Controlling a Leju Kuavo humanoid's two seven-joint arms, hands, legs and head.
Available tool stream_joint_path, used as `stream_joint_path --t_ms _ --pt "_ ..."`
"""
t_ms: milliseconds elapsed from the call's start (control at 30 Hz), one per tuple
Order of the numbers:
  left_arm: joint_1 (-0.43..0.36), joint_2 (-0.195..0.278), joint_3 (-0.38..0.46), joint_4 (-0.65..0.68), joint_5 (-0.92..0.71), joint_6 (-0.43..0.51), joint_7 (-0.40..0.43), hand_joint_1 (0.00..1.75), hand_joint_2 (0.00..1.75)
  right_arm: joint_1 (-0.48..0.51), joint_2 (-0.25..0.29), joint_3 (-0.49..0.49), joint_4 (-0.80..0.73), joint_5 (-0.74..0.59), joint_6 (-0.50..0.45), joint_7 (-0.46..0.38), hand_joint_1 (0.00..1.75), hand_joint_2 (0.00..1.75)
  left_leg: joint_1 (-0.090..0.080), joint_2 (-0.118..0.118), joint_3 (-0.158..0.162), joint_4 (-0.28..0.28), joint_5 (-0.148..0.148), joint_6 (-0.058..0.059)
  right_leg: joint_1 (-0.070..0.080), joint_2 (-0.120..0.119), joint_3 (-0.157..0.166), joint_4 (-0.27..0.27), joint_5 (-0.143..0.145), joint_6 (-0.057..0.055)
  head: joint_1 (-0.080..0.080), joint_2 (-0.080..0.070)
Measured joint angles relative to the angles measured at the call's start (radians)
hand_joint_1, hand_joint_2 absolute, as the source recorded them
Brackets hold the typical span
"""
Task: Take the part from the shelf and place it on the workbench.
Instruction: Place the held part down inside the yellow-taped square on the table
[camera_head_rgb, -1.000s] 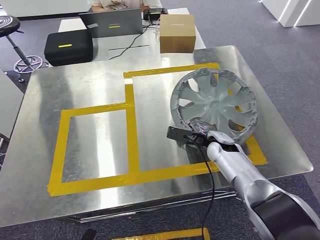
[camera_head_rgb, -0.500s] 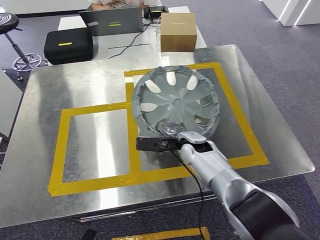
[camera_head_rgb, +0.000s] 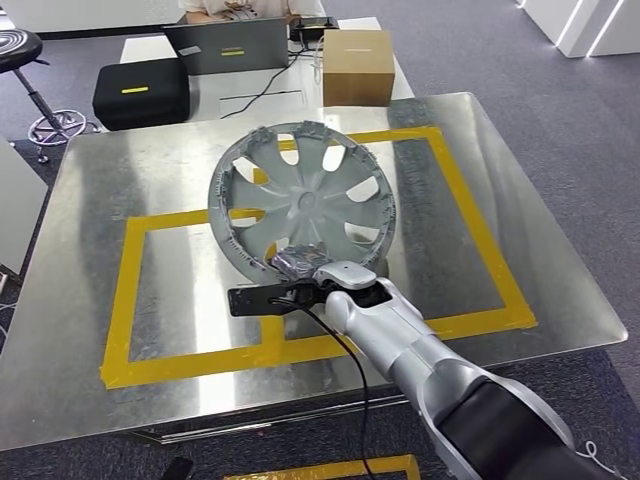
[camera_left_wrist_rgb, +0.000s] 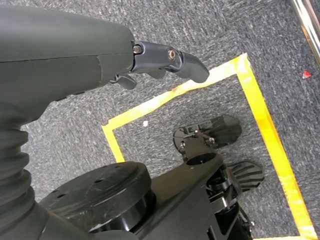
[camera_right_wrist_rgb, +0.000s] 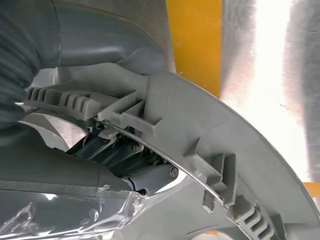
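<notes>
right robot hand (camera_head_rgb: 302, 268) grips grey wheel cover (camera_head_rgb: 302, 200) over taped workbench (camera_head_rgb: 90, 190).

No legible text, brand, number or sign found. Yellow strip labels on the black case (camera_head_rgb: 140, 93) and laptop (camera_head_rgb: 226, 45) are too small to read.

Light: bright, even, from overhead.
Glare: white streaks on the steel workbench (camera_head_rgb: 189, 290).
Focus: head view sharp; right wrist close-up soft.
</notes>
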Motion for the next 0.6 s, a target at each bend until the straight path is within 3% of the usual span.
stream_joint_path --t_ms 433,600 --pt "-0.005 0.003 0.000 0.000 0.002 -0.004 -0.006 0.00 1.75 -0.032 0.006 0.023 0.000 -0.009 0.001 0.018 1.59 1.75 0.000 0.000 0.001 0.000 0.004 -0.001 0.000 0.000 0.000 0.000 0.005 -0.003 0.000 0.000" --pt "-0.004 0.004 0.000 0.000 0.015 -0.004 -0.006 0.00 1.75 -0.032 0.002 0.023 0.000 -0.024 -0.012 0.071 1.59 1.75 0.000 0.000 0.001 0.000 0.006 -0.002 0.000 0.000 0.000 0.000 0.007 -0.005 0.000 0.000"
